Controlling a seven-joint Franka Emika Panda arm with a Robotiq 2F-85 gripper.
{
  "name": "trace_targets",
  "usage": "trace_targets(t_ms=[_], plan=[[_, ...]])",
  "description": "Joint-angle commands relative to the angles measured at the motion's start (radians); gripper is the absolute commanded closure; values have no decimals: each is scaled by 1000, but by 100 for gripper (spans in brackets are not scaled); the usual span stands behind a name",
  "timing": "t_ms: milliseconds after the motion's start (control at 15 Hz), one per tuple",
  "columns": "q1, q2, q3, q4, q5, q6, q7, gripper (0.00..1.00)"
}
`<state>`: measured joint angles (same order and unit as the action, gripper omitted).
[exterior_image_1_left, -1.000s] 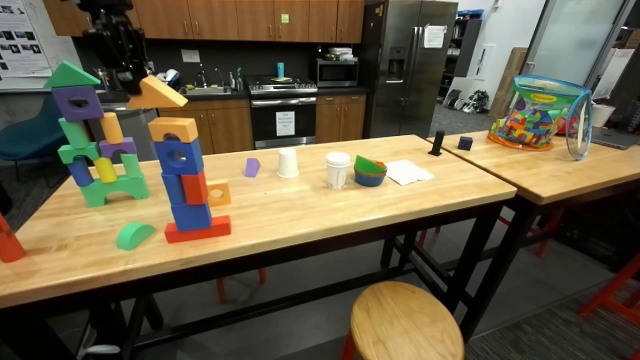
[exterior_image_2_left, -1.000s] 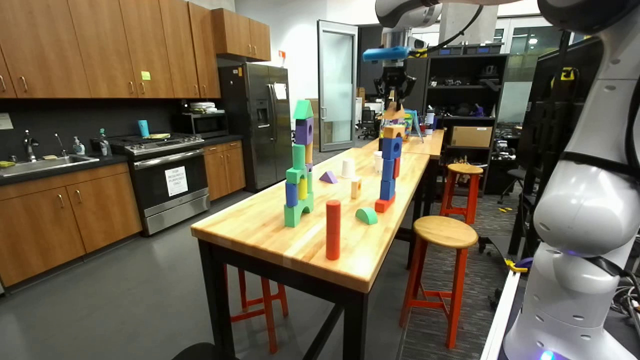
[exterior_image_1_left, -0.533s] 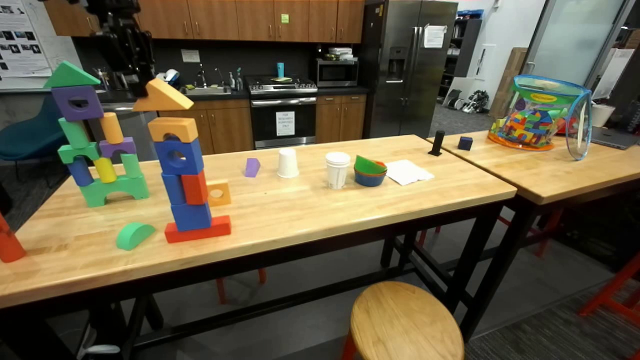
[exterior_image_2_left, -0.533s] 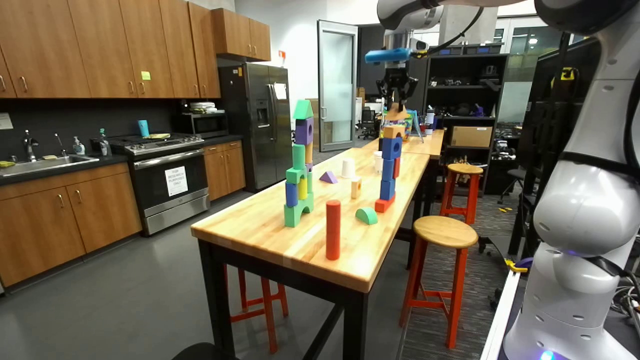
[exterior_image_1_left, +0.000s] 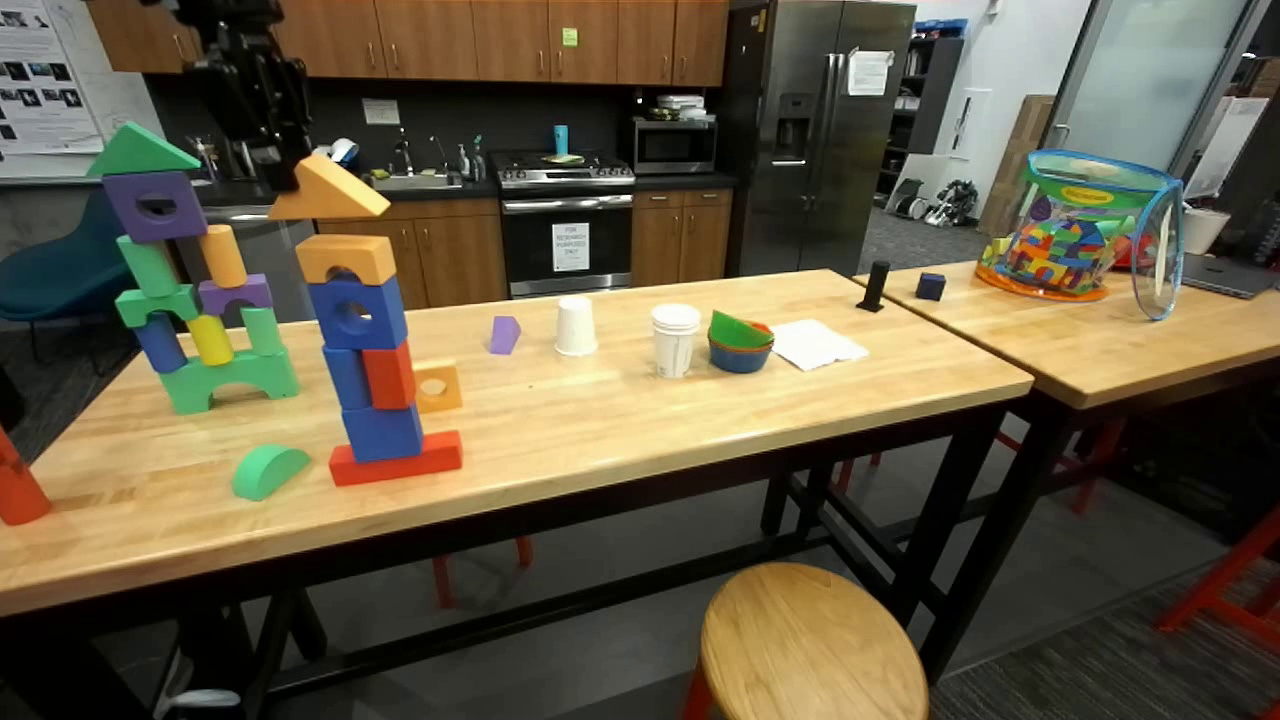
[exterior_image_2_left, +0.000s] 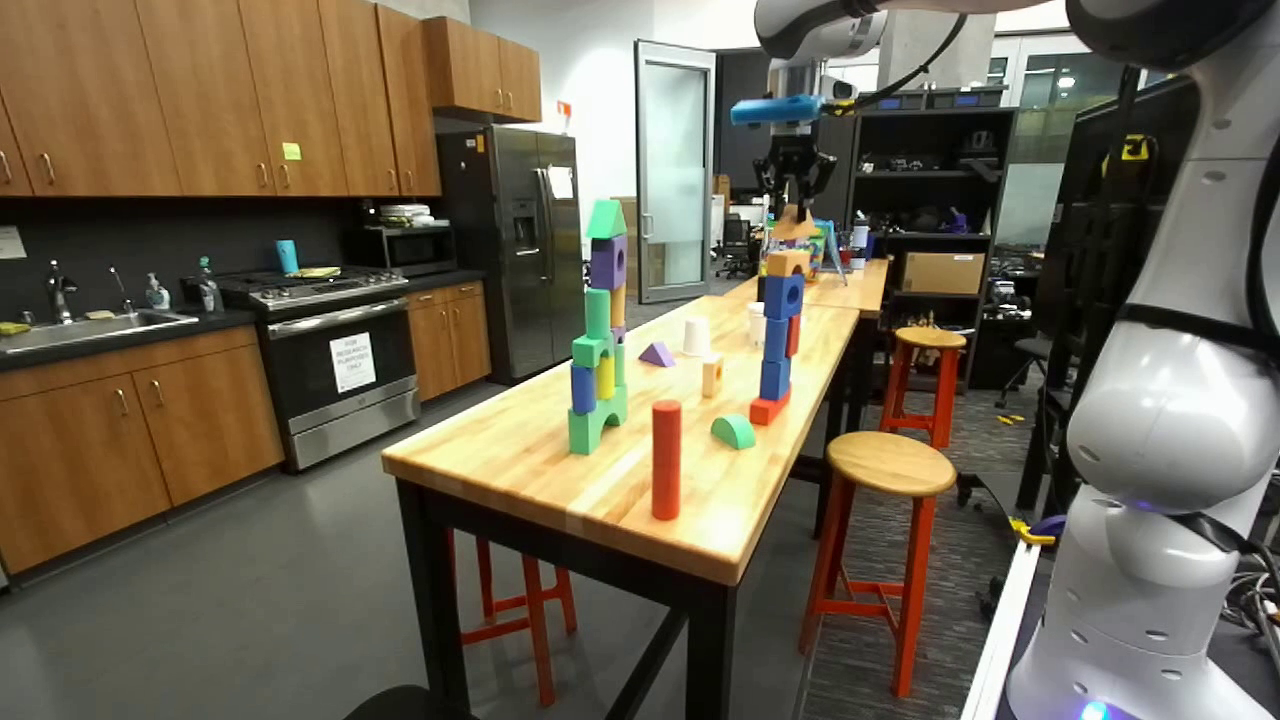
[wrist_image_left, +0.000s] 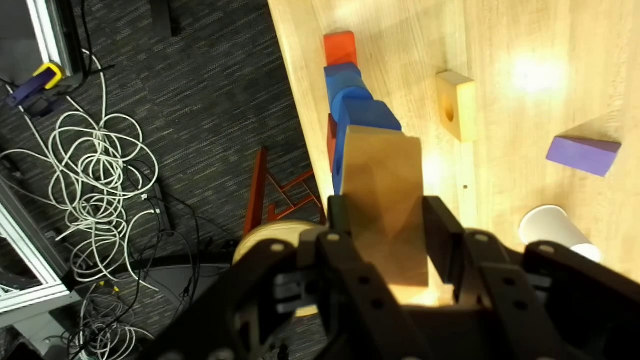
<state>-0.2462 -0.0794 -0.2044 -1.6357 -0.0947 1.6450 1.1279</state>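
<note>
In an exterior view, a green triangle (exterior_image_1_left: 143, 152) is being held up by a purple block (exterior_image_1_left: 152, 186). Farther right, an orange triangle (exterior_image_1_left: 326, 192) is being pinched by the tool (wrist_image_left: 386, 220), so it isn't being dropped, just above an orange arch (exterior_image_1_left: 345, 253) being carried by a blue block (exterior_image_1_left: 388, 312).
</note>
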Motion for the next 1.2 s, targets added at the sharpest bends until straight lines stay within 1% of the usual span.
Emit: trace_targets(t_ms=[0, 467, 533, 600, 867, 933, 1133], plan=[[4, 22, -3, 34, 6, -17, 6, 85], [6, 40, -3, 46, 4, -21, 14, 85], [5, 29, -5, 20, 0, -4, -1, 85], [5, 30, -5, 20, 0, -4, -1, 60], [5, 32, -5, 19, 0, -4, -1, 60], [5, 32, -5, 19, 0, -4, -1, 85], [5, 35, -6, 19, 3, -4, 0, 85]])
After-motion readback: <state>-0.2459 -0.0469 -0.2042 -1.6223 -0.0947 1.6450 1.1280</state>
